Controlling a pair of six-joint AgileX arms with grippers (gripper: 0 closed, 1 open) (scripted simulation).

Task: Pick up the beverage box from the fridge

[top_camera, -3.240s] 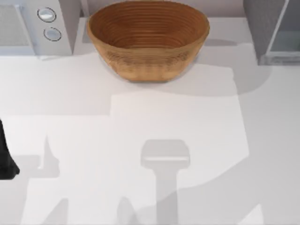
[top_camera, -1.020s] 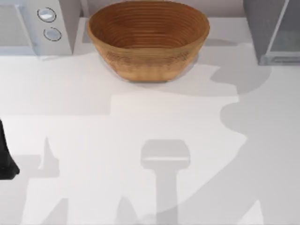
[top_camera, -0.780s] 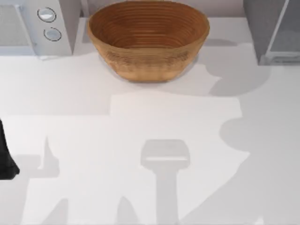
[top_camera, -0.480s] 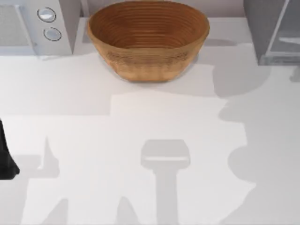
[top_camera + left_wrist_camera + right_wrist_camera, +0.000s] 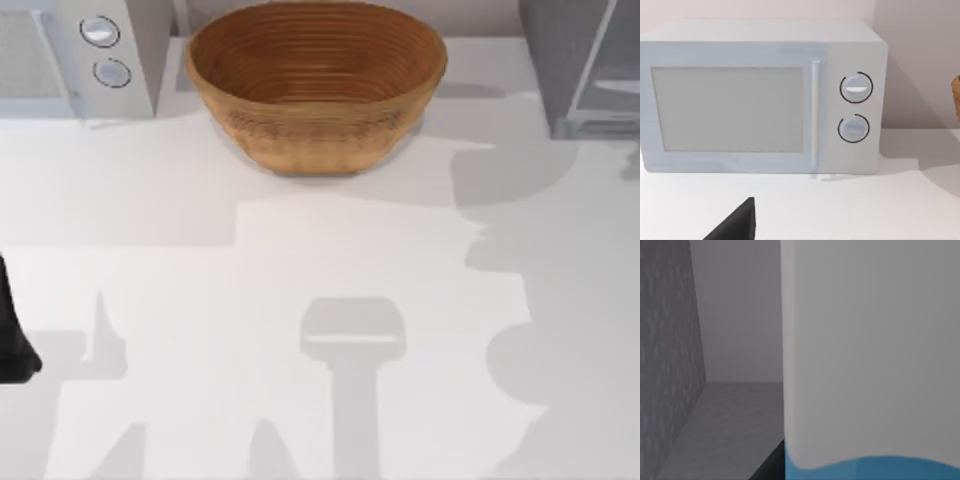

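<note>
Bright, even light over the white table (image 5: 180,200); soft grey shadows spread across its near and right parts, one at the foot of the woven bowl (image 5: 316,85); no glare; the beverage box (image 5: 870,350) looms blurred, close to the right wrist camera.

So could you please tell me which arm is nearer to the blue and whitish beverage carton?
Right. Its wrist camera sits right against the carton inside the grey fridge; the left arm stays parked at the table's left edge.
</note>
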